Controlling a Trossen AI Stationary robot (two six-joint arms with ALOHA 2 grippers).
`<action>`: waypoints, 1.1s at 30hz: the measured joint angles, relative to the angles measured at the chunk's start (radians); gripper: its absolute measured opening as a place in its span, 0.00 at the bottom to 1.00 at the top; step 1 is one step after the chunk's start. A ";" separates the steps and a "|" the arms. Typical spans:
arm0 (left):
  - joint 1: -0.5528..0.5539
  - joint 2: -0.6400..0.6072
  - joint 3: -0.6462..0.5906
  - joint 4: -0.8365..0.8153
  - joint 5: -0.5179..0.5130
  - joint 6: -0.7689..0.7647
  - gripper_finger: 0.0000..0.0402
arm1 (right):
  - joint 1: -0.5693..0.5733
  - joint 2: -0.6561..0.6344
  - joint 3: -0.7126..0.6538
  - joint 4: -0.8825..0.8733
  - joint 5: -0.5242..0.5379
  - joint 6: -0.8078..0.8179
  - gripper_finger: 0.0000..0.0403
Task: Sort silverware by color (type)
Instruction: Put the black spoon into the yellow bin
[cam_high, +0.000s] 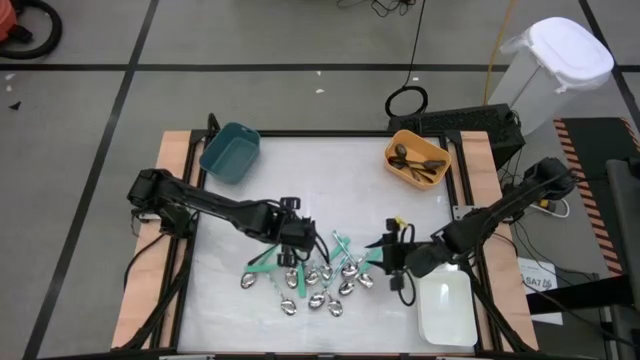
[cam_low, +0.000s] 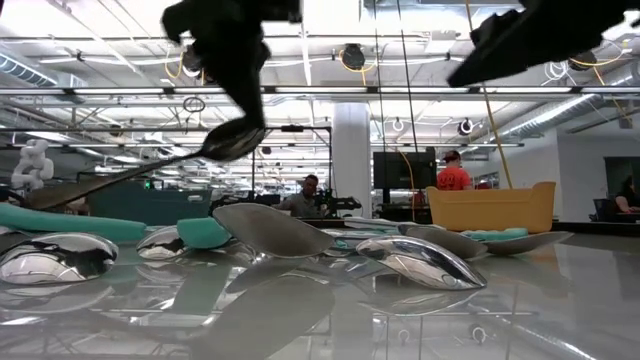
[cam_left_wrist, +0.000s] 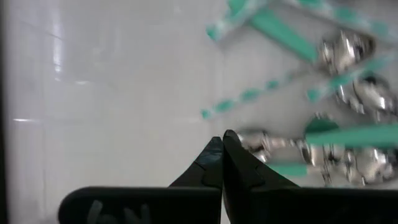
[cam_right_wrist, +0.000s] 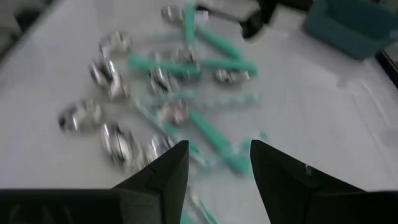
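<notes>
Spoons (cam_low: 420, 262) lay heaped beside the white bin (cam_high: 445, 310). Above that heap the left gripper (cam_low: 240, 110), pinched shut, apparently held a dark spoon (cam_low: 130, 170); a thin grip might drop it. Right gripper (cam_right_wrist: 214, 163) gaped empty.

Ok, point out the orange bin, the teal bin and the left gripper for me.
orange bin (cam_high: 443, 176): high view, its right rim.
teal bin (cam_high: 229, 154): high view, its inner floor.
left gripper (cam_left_wrist: 222, 146): left wrist view, between its shut fingertips.
</notes>
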 joint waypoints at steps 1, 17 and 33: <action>0.000 0.000 0.018 -0.001 -0.020 -0.001 0.00 | -0.003 0.020 -0.011 0.076 0.000 -0.003 0.42; -0.039 -0.002 0.221 -0.003 -0.563 -0.156 0.00 | -0.127 0.356 -0.031 0.781 0.152 0.023 0.42; -0.163 -0.002 0.217 0.111 -0.858 -0.310 0.00 | -0.243 0.536 -0.027 1.183 0.112 -0.115 0.42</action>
